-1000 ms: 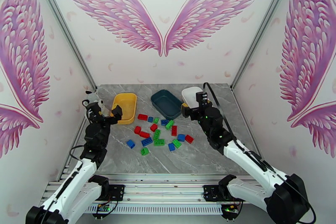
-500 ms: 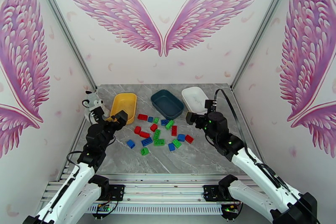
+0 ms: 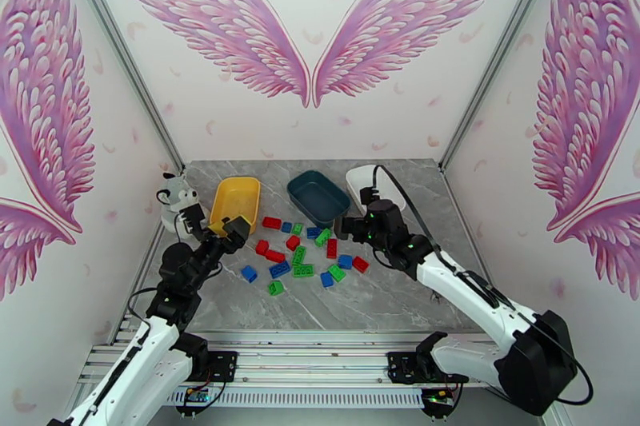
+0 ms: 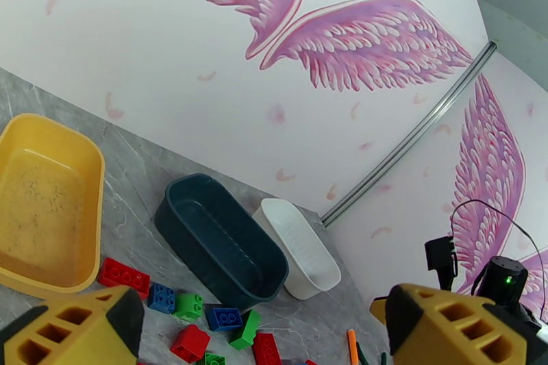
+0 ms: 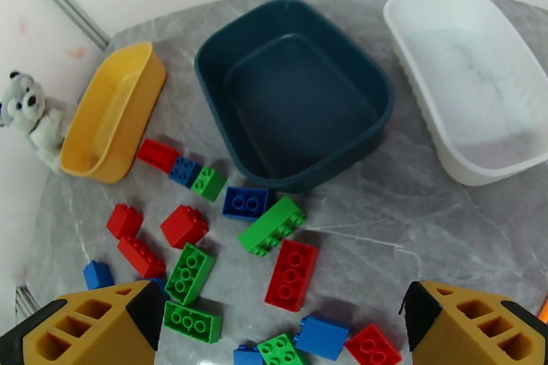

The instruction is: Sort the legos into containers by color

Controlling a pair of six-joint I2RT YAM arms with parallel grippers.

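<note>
L gripper (image 3: 216,224) wide open, holding nothing, centre-left of top view at near end of yellow tray (image 3: 234,197). R gripper (image 3: 358,212) also wide open, nothing held, right of centre between teal tray (image 3: 318,197) and white tray (image 3: 362,177). Legos (image 3: 304,250) lie loose on table (image 3: 360,300) mid-frame, between both grippers, below the trays.

No legible text, label, brand, number or sign was found in any view. Stud tops on the small studded plastic bricks in red, green and blue (image 5: 291,274) were too small to show any embossed mark. The pink feathered wing prints (image 3: 240,28) on the white wall panels (image 3: 320,136) carried no lettering.
</note>
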